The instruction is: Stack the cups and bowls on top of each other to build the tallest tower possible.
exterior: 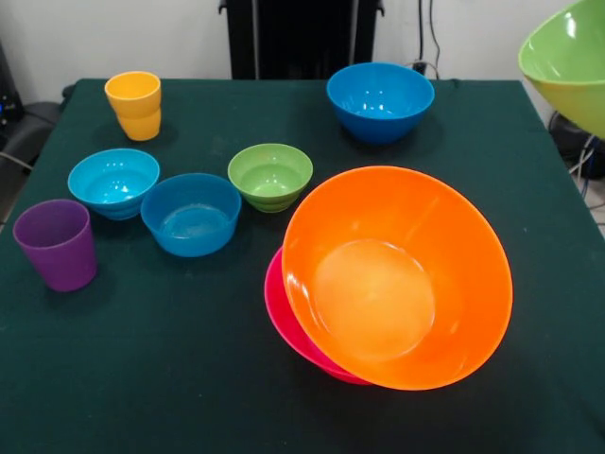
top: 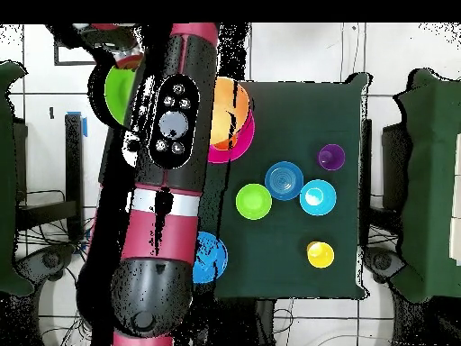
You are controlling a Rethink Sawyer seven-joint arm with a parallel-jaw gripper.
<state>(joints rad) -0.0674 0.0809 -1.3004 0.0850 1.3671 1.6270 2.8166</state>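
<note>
Green bowl [exterior: 567, 59] hangs off the table's [exterior: 189, 378] edge, pincer grip holding it; next, center it over the orange bowl [exterior: 397, 279].

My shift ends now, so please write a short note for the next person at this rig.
Hand: holding a green bowl; arm is out past the table edge, with the bowl up in the air.
Done: big orange bowl leans tilted on the pink bowl.
Left, all loose: yellow cup, purple cup, small green bowl, light blue bowl, small blue bowl, bigger blue bowl.
</note>
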